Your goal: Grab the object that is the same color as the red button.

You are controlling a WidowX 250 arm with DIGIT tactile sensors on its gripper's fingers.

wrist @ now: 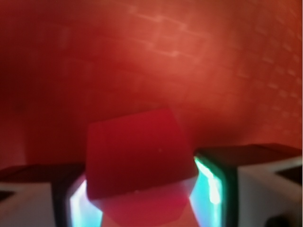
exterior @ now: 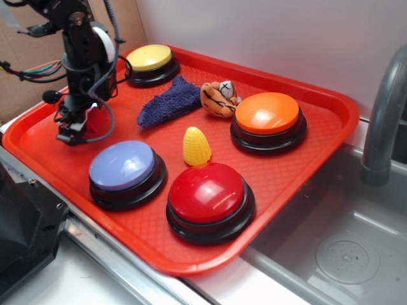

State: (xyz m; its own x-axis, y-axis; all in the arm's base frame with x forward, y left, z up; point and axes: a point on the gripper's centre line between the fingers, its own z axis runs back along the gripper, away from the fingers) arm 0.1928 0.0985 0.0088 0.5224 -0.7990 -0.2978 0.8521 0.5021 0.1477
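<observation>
In the wrist view the small red wedge block (wrist: 135, 151) sits between my two fingers, its sides against the lit pads (wrist: 208, 184), with the red tray (wrist: 189, 56) just behind it. My gripper (wrist: 142, 194) is closed on the block. In the exterior view my gripper (exterior: 71, 133) is down at the tray's left side, and the block is only partly hidden behind the fingers. The red button (exterior: 206, 194), a glossy dome on a black base, stands at the tray's front, well to the right of my gripper.
On the red tray (exterior: 324, 121) stand a lavender button (exterior: 124, 166), a yellow button (exterior: 150, 60) and an orange button (exterior: 267, 114). A yellow corn toy (exterior: 196, 147), a blue cloth (exterior: 168, 101) and a tiger toy (exterior: 219, 98) lie between them. A sink and faucet (exterior: 381, 121) are at right.
</observation>
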